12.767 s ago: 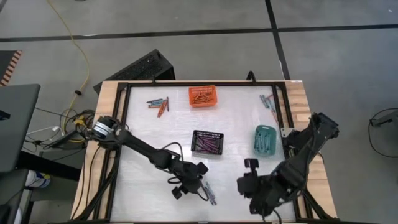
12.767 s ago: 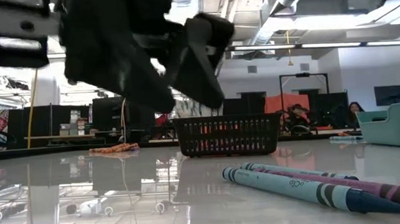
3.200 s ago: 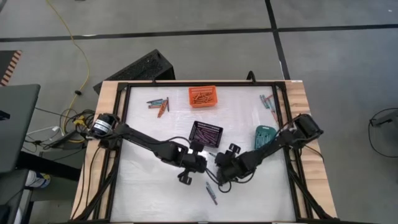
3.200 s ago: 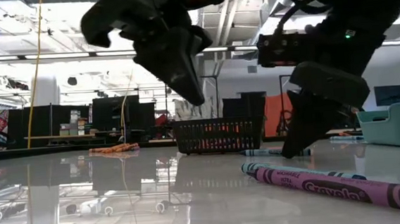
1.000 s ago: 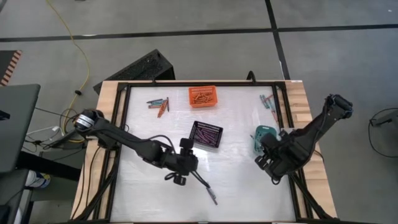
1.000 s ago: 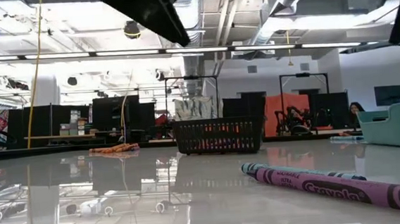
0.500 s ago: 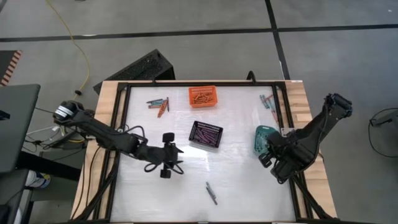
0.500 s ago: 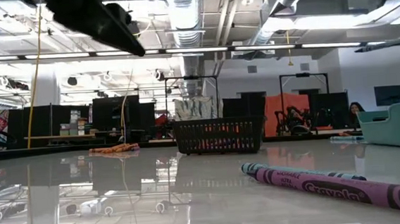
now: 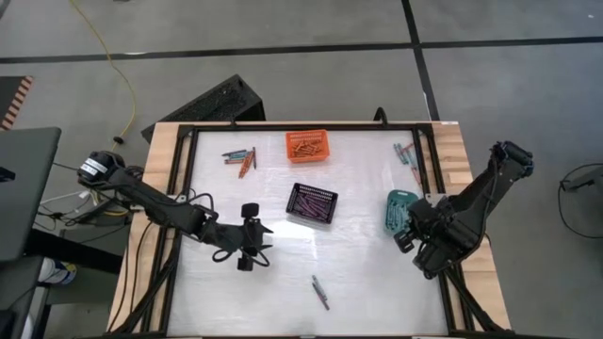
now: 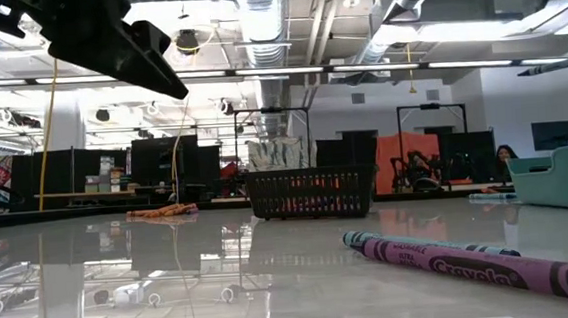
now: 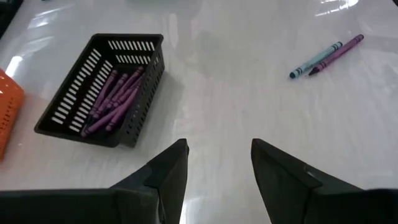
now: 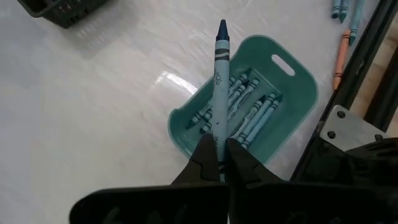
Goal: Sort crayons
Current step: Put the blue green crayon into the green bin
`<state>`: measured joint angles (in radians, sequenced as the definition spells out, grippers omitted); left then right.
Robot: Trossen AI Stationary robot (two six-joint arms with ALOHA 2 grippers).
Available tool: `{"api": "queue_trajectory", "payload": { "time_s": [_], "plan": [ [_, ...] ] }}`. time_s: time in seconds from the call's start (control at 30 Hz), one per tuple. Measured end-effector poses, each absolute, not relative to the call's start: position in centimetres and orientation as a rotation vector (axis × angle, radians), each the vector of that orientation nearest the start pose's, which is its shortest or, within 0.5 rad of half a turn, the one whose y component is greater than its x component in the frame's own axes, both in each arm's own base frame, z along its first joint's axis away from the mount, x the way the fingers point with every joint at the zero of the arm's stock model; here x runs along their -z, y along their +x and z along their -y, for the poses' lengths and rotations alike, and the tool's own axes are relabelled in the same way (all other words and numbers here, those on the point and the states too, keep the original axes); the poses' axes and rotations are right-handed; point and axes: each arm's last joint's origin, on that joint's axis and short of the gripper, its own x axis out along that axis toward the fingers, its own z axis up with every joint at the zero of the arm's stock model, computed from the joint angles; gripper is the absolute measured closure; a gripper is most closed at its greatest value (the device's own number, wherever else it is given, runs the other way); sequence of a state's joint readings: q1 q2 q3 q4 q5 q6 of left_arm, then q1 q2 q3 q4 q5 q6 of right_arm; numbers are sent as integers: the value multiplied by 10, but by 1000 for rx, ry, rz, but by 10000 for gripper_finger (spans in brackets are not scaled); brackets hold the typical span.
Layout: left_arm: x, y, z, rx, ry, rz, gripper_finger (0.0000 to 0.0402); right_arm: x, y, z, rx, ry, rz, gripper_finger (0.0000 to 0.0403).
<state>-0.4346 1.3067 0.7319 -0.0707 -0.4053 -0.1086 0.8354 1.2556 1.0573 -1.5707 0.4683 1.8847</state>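
Right gripper (image 12: 217,163) is clenched on a slim blue wax crayon (image 12: 219,81), poised over the teal plastic basket (image 12: 292,93) of blue crayons by the desk's (image 9: 367,282) right side. Left gripper (image 11: 217,162) hangs released above bare desk, near the black slotted basket (image 11: 134,115) holding purple crayons (image 11: 112,99). A blue-and-purple pair (image 11: 326,55) lies loose.

Purple crayons (image 11: 111,100) fill the black slatted basket (image 11: 74,93); blue crayons (image 12: 249,115) fill the teal basket (image 12: 298,106); an orange basket (image 9: 307,146) sits upper centre

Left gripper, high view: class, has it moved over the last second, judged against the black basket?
Yes. The left gripper has drawn away from the black basket, toward the table's left side, and is open.
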Motion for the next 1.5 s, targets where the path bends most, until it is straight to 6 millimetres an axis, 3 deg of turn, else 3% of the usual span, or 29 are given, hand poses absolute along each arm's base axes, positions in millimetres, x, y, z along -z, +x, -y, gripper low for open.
{"api": "queue_trajectory", "payload": {
  "time_s": [0.13, 0.3, 0.67, 0.97, 1.27, 1.5],
  "plan": [
    [-220, 245, 103, 5, 163, -578, 235, -267, 123, -117, 962, 487, -1003, 403],
    [-219, 245, 103, 4, 163, -579, 235, -243, 117, -112, 1043, 482, -1055, 403],
    [-219, 245, 103, 10, 162, -582, 235, -208, 112, -106, 989, 586, -1012, 403],
    [-219, 245, 103, 12, 170, -582, 235, -206, 110, -98, 981, 642, -986, 395],
    [-219, 245, 105, 87, 146, -596, 235, -205, 114, -91, 1013, 638, -989, 325],
    [-222, 249, 111, 235, 83, -555, 235, -205, 114, -91, 995, 605, -981, 292]
  ]
}}
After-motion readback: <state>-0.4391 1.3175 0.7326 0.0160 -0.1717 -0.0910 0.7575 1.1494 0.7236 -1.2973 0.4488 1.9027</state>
